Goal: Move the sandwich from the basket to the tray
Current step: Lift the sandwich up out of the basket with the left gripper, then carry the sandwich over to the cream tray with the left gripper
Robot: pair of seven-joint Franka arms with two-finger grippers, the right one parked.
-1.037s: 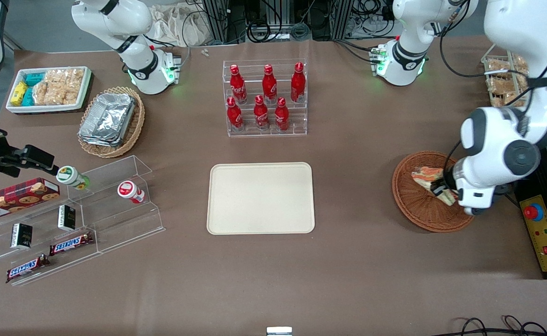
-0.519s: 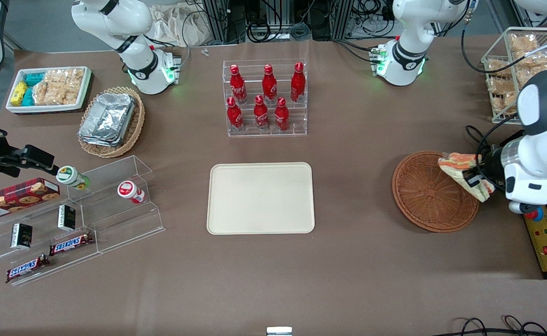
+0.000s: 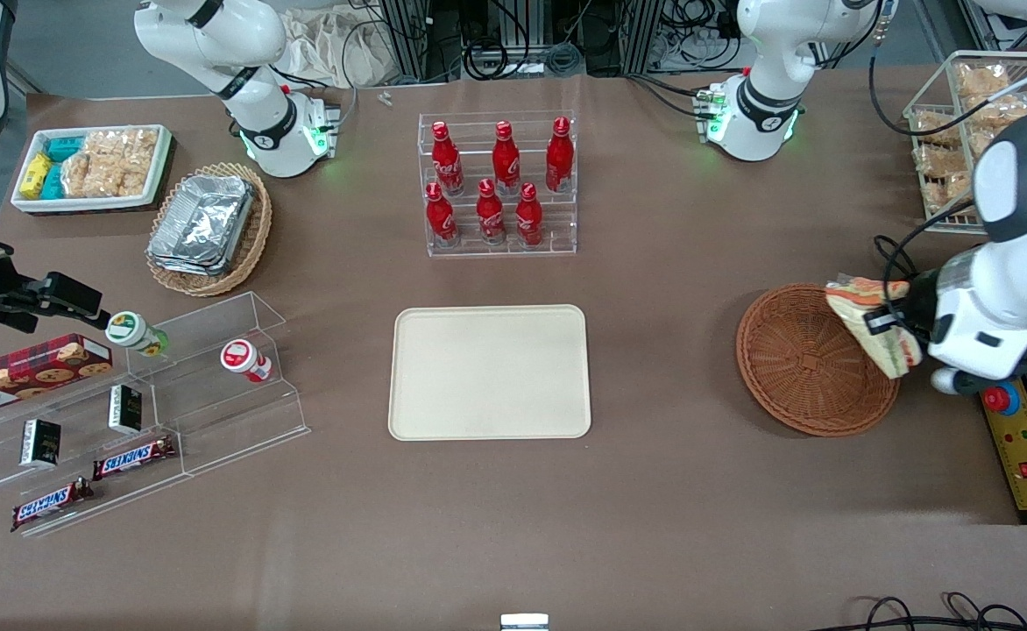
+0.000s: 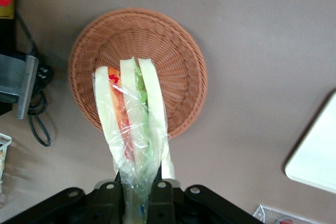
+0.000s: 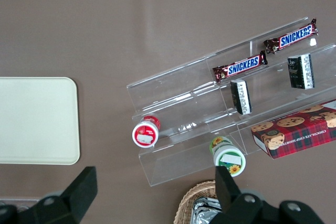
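My left gripper (image 3: 883, 322) is shut on the sandwich (image 3: 868, 307), a wrapped wedge of white bread with orange, red and green layers. It holds the sandwich in the air above the rim of the round reddish-brown basket (image 3: 807, 359), at the working arm's end of the table. In the left wrist view the gripper (image 4: 139, 187) pinches the narrow wrapped end of the sandwich (image 4: 131, 119), with the basket (image 4: 173, 51) below, nothing else in it. The cream tray (image 3: 489, 372) lies bare at the table's middle; its corner shows in the left wrist view (image 4: 317, 156).
An acrylic rack of red bottles (image 3: 498, 184) stands farther from the front camera than the tray. A wire basket of bagged snacks (image 3: 960, 114) and a yellow control box (image 3: 1023, 447) flank the working arm. Acrylic shelves with snacks (image 3: 137, 403) lie toward the parked arm's end.
The gripper lifted the sandwich out of the basket and carried it up over the basket's rim toward the working arm's side; it is still moving.
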